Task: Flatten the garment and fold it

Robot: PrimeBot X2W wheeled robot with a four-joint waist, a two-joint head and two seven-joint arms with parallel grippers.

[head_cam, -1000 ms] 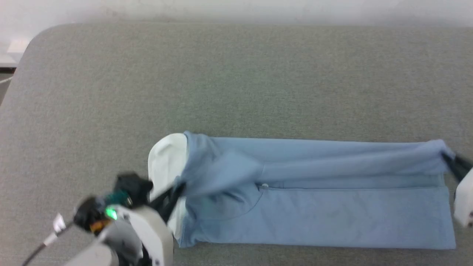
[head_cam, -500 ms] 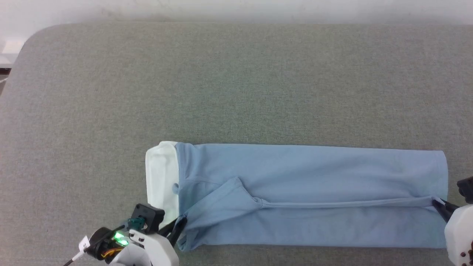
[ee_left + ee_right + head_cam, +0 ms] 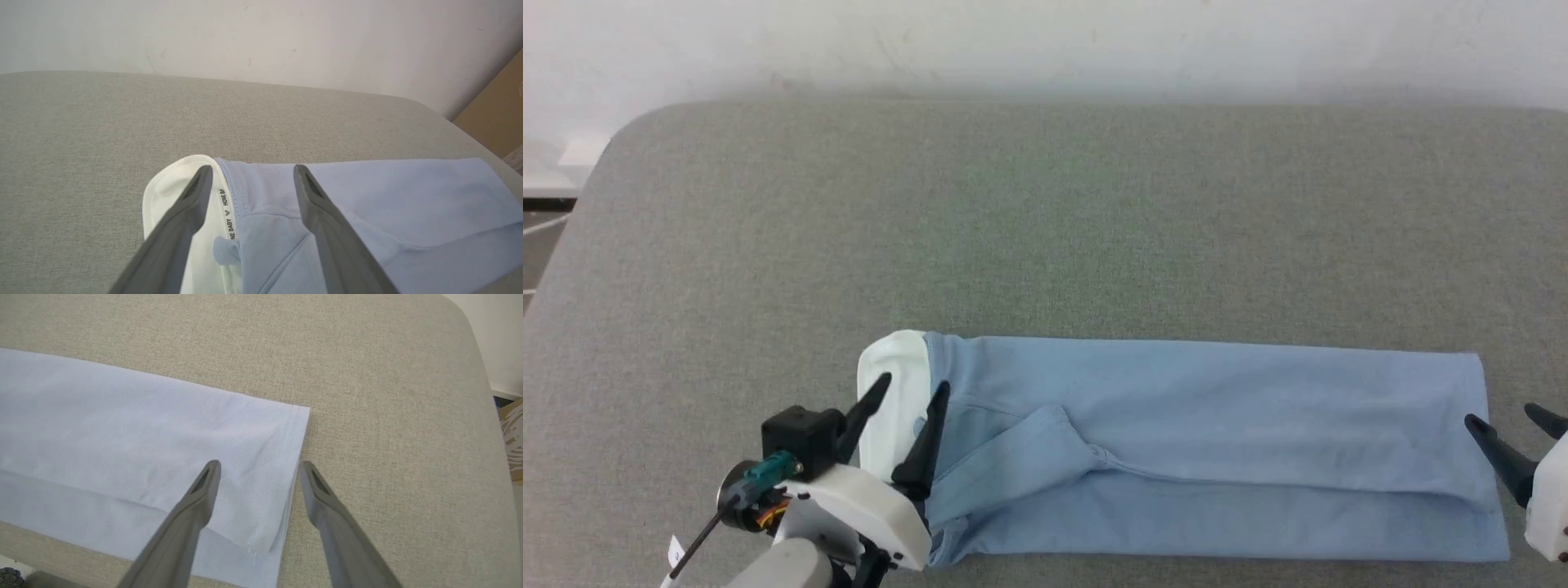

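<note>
The light blue polo shirt [image 3: 1217,425] lies on the grey table as a long narrow band, sides folded in, back side up. Its white collar [image 3: 894,384] is at the left end and its hem [image 3: 1486,457] at the right. My left gripper [image 3: 912,390] hovers open over the collar end, with one finger over the collar [image 3: 163,196] and the other over blue cloth [image 3: 367,196]. At the hem end my right gripper [image 3: 1508,418] is open, straddling the hem edge [image 3: 294,457]. Neither holds anything. The "Surf" script is hidden.
The grey fabric table [image 3: 1045,229] stretches wide beyond the shirt, with a white wall [image 3: 1045,41] behind it. A brown cardboard box [image 3: 494,114] stands past the table's right end. The table's rounded left corner [image 3: 613,147] drops off to the floor.
Both grippers have opened and let go of the shirt's far side fold, which now lies flat on the band. They stayed at about the same height. The head camera shifted, so the whole scene sits lower.
</note>
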